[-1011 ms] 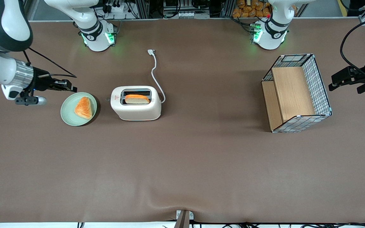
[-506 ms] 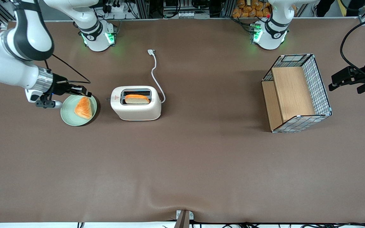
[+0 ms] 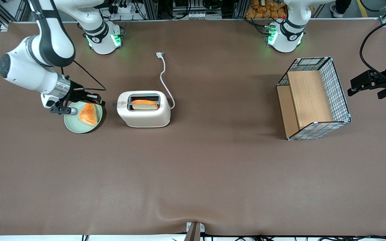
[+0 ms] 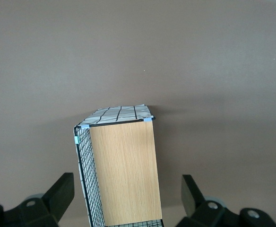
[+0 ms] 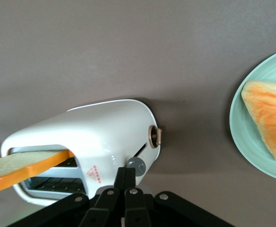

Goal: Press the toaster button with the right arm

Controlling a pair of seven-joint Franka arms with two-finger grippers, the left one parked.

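The cream-white toaster (image 3: 144,115) stands on the brown table with a slice of bread (image 3: 145,104) in the slot nearer the front camera. Its small grey toaster button (image 3: 114,104) sticks out of the narrow end facing the working arm. The right arm (image 3: 35,72) reaches in low from that end. My gripper (image 3: 100,100) is shut and empty, hovering over the green plate's edge, a short gap from the button. In the right wrist view the closed fingertips (image 5: 128,172) point at the grey button (image 5: 136,165) below a round dial (image 5: 154,136) on the toaster (image 5: 105,137).
A green plate (image 3: 69,122) with a triangular toast (image 3: 89,114) lies beside the toaster under the gripper, also seen as plate (image 5: 244,137). The white cord (image 3: 164,75) trails from the toaster's other end. A wire basket with wooden shelf (image 3: 313,97) stands toward the parked arm's end.
The right arm has swung toward the toaster. The shut gripper went from outside the plate to above it, closing most of the gap to the button end.
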